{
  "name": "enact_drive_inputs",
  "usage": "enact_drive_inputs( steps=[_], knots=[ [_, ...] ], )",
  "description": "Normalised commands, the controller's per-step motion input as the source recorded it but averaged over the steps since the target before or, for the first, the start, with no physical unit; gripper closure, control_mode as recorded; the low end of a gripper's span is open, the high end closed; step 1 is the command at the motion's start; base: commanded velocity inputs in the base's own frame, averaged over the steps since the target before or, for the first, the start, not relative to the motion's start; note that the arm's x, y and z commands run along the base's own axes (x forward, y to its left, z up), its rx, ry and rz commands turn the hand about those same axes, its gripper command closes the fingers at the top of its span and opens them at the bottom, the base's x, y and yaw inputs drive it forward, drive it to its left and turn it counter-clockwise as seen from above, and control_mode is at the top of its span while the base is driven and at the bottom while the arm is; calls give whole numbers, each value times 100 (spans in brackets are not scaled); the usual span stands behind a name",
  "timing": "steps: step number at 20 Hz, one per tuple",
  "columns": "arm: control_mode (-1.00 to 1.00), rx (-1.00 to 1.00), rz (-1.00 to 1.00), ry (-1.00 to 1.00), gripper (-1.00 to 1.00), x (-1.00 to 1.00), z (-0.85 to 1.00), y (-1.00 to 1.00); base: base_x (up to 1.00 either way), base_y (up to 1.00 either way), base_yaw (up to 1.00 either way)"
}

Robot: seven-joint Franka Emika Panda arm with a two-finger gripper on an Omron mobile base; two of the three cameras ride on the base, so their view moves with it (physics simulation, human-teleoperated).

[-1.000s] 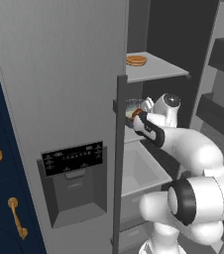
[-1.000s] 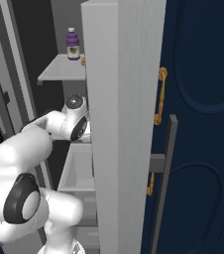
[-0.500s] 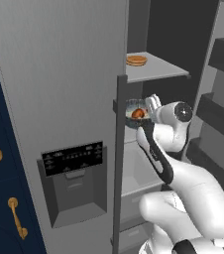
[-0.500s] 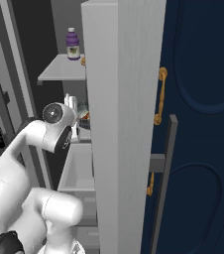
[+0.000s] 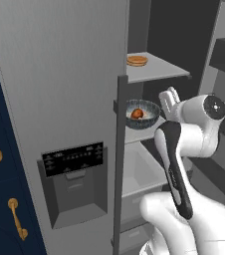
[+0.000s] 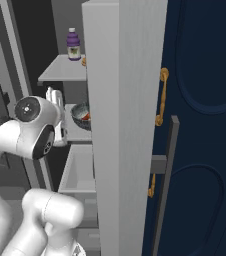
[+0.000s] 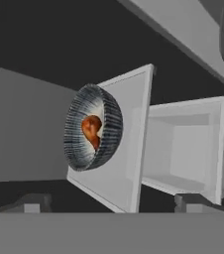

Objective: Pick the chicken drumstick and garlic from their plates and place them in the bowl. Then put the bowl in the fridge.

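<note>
From the left, the arm has swung back and the gripper [image 5: 170, 95] stands beside the bowl [image 5: 142, 114], clear of it; the bowl sits on the fridge [image 5: 69, 89] shelf, chicken drumstick [image 5: 137, 113] inside, so the placing looks done. From the right, same story: bowl on the shelf by the door edge. Down the hand, jaws wide apart, empty, bowl ahead and well apart.

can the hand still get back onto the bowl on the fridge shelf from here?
Probably yes. The hand is open, just right of the bowl on the fridge shelf, and nothing stands between them; the hand view looks straight at the bowl.
</note>
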Motion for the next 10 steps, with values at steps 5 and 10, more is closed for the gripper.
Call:
enact_drive_inputs(
  steps=[5,10],
  knots=[
    [-100,-3,14,0,-100,-100,29,0,0,0,0],
    [-100,-8,11,-1,-100,-100,20,18,0,0,0]
  ],
)
